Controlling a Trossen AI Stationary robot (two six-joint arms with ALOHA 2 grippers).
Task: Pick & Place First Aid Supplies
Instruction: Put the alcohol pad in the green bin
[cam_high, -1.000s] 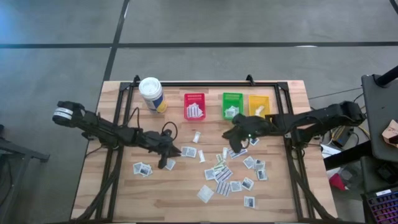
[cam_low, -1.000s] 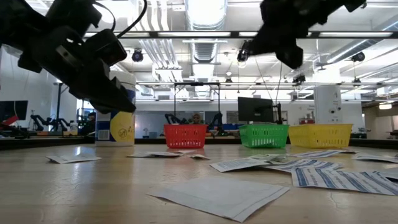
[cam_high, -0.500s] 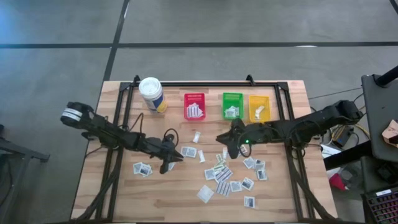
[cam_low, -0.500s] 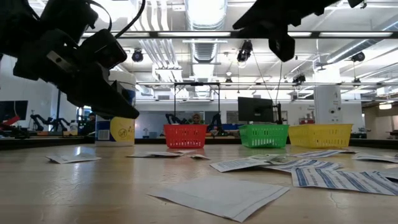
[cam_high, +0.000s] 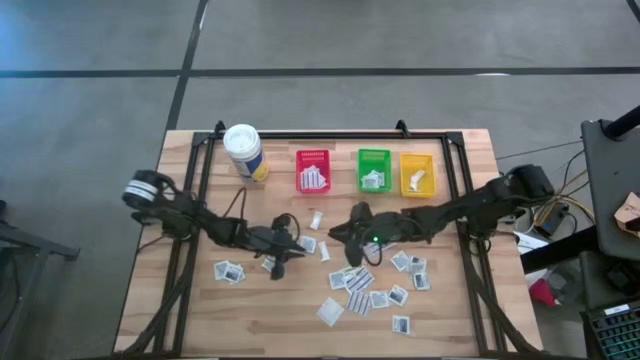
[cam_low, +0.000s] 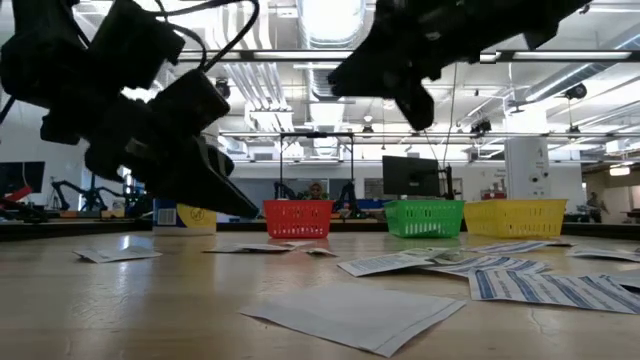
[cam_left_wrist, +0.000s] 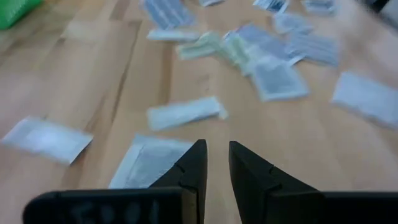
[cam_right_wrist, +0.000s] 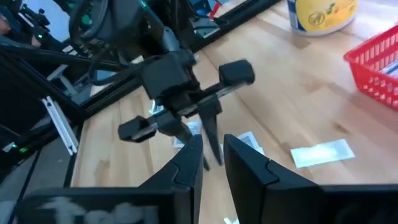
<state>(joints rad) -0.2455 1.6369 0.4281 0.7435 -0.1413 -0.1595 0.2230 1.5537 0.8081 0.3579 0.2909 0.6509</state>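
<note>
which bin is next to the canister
The red bin: it stands nearest the canister, with the green bin and yellow bin farther along the row.

Table (cam_high: 180, 300) is pale wood. Three little bins along the far edge: red (cam_high: 313, 171), green (cam_high: 373, 168), yellow (cam_high: 416, 172). White canister (cam_high: 244, 151) has a yellow label. Scattered packets (cam_high: 358, 279) are white, some with dark-blue stripes. Both arms are black.

Two dark six-joint robot arms reaching inward, tips near each other at mid-table.

Left dark two-finger gripper (cam_high: 296, 247) angled low, fingers (cam_left_wrist: 193, 163) a narrow gap apart, holding nothing. Right dark two-finger gripper (cam_high: 338, 236) stretched toward it from the opposite side, fingers (cam_right_wrist: 189, 157) likewise slightly parted, empty.
</note>
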